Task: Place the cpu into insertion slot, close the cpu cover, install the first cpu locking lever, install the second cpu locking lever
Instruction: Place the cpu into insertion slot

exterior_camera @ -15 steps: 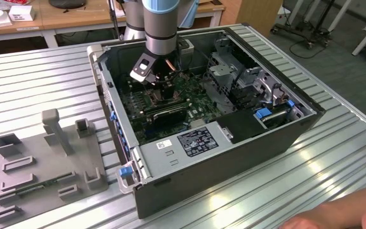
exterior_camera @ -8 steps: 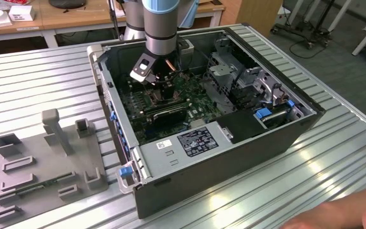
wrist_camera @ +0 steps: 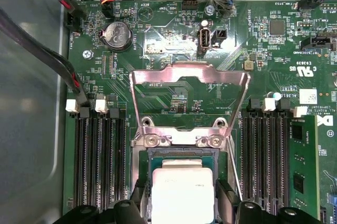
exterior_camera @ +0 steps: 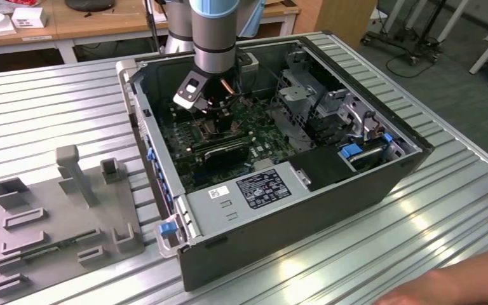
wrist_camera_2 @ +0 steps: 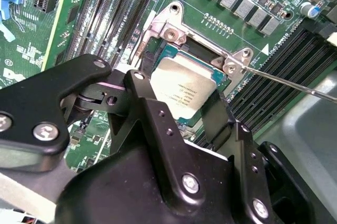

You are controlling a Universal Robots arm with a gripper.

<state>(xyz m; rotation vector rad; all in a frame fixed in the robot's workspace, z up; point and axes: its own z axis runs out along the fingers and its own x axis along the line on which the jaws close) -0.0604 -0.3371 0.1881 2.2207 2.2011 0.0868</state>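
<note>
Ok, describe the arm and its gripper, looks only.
The arm is a silver-grey tube with a light blue joint cap and a copper-coloured part near the wrist. The gripper is matte black, built of angular linked bars fastened with silver screws.

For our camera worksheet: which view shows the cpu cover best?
The first wrist view: the cpu cover stands open, whole frame visible. The second wrist view shows its hinge end; in the exterior view, too small to tell.
</note>
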